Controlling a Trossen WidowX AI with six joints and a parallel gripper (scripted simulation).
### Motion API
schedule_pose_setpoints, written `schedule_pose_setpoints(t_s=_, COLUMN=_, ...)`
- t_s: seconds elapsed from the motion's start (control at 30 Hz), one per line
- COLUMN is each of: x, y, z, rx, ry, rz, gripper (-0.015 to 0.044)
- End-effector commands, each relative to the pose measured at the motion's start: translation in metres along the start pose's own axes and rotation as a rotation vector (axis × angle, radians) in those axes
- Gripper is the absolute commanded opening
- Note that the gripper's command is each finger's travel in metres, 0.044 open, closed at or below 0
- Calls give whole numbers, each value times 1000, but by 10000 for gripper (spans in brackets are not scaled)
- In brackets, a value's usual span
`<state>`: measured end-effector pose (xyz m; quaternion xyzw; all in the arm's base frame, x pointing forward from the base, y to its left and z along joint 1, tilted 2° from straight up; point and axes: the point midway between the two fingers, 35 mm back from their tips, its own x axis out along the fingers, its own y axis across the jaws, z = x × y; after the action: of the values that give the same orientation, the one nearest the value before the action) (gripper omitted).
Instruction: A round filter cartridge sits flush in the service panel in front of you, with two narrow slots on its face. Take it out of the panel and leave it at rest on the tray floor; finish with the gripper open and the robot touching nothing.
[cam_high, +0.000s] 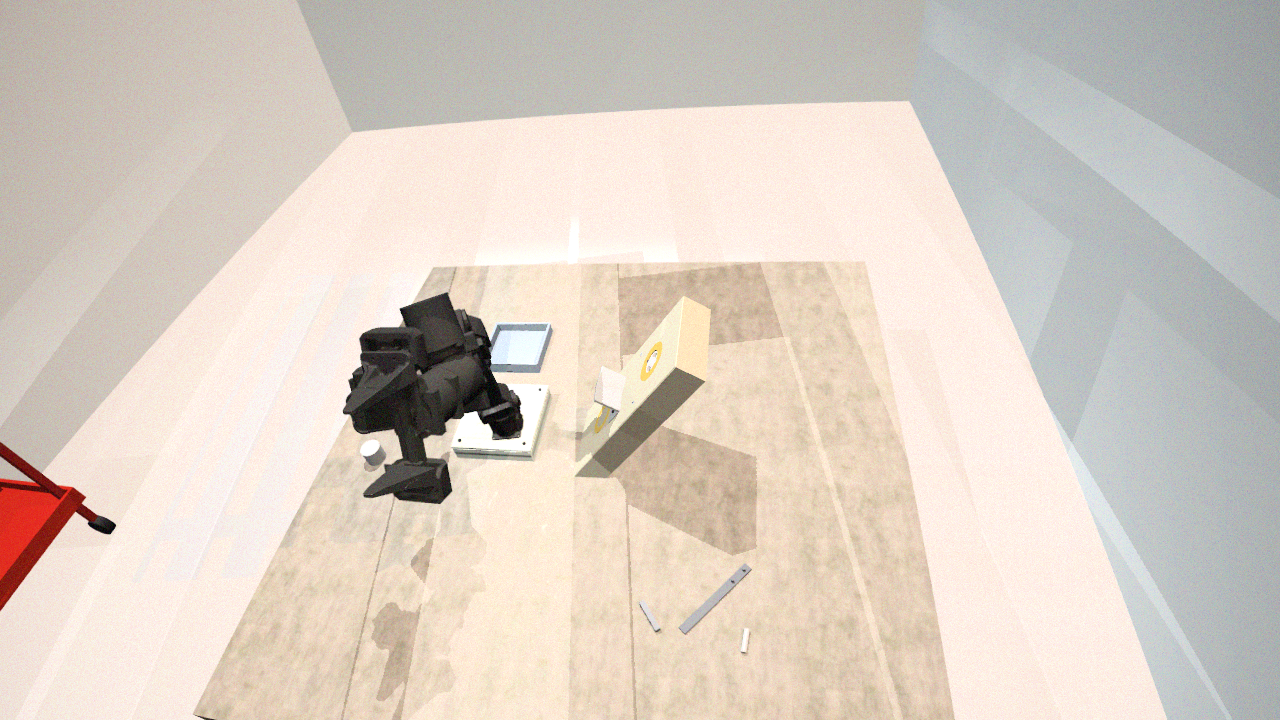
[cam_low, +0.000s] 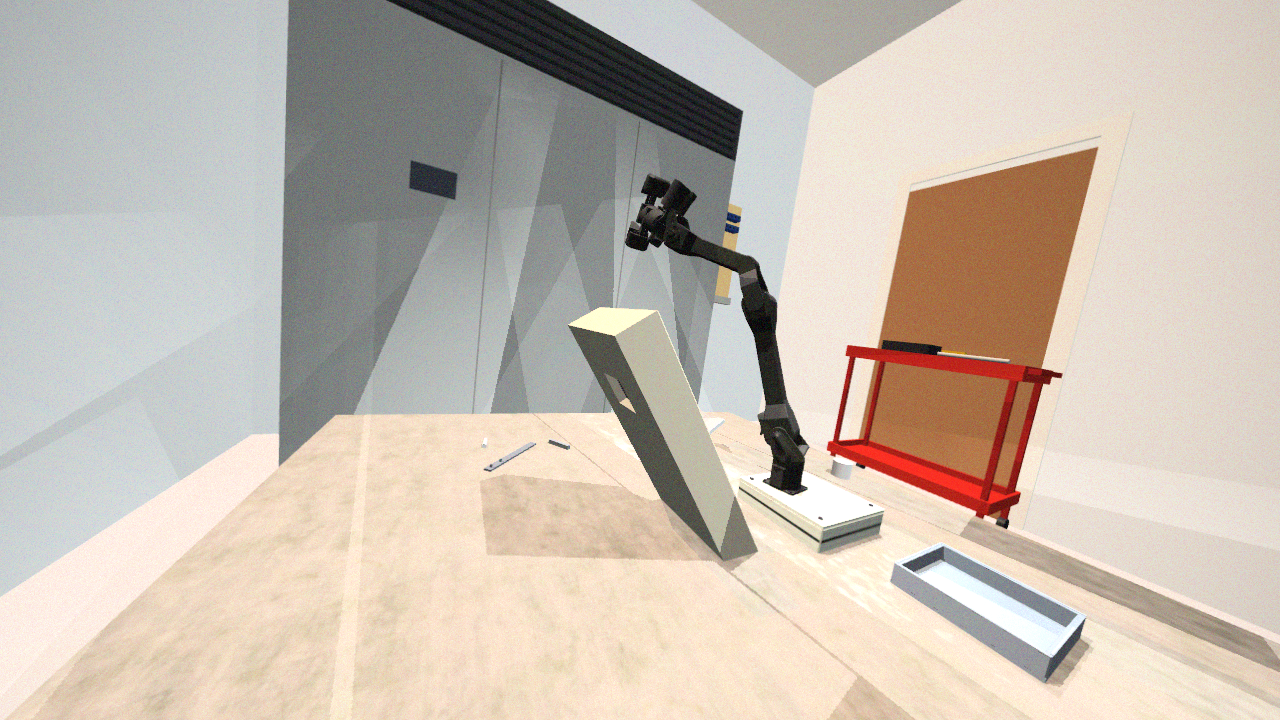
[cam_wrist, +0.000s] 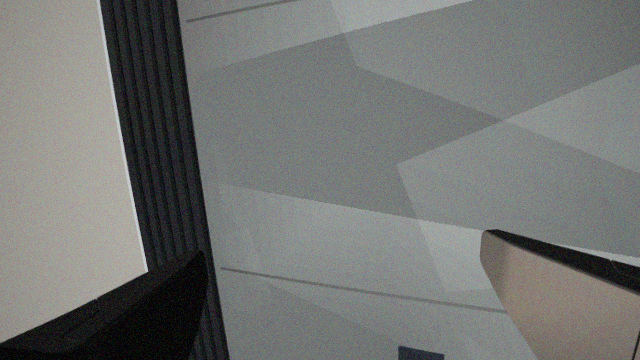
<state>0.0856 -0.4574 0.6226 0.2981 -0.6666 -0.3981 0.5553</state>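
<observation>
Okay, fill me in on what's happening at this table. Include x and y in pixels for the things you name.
A black robot arm (cam_high: 452, 389) (cam_low: 767, 353) is up in the air beside a slanted service panel (cam_high: 662, 394) (cam_low: 666, 420), handling nothing. Its tool (cam_high: 386, 440) (cam_wrist: 345, 255) is open, well away from the panel. A round cartridge (cam_high: 652, 360) with an orange ring around it shows in the panel's face, so it looks to be in place. The shallow tray (cam_high: 519, 369) (cam_low: 971, 617) has nothing in it.
</observation>
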Motion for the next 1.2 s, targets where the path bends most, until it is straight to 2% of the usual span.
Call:
schedule_pose_setpoints(t_s=0.0, x=-2, y=0, z=-2, rx=-16, ry=7, rz=-4, gripper=374)
schedule_pose_setpoints(t_s=0.17, x=-48, y=-3, z=-57, rx=-448, ry=227, rz=-68, gripper=243)
schedule_pose_setpoints(t_s=0.33, x=-111, y=-6, z=-104, rx=-918, ry=503, rz=-13, gripper=111)
schedule_pose_setpoints(t_s=0.57, x=-179, y=-9, z=-134, rx=-1326, ry=755, rz=164, gripper=106)
schedule_pose_setpoints(t_s=0.77, x=-240, y=-13, z=-148, rx=-1642, ry=940, rz=417, gripper=106)
schedule_pose_setpoints(t_s=0.97, x=-304, y=-18, z=-152, rx=-1919, ry=1076, rz=769, gripper=106)
schedule_pose_setpoints(t_s=1.17, x=-368, y=-26, z=-147, rx=-2131, ry=1134, rz=1214, gripper=106)
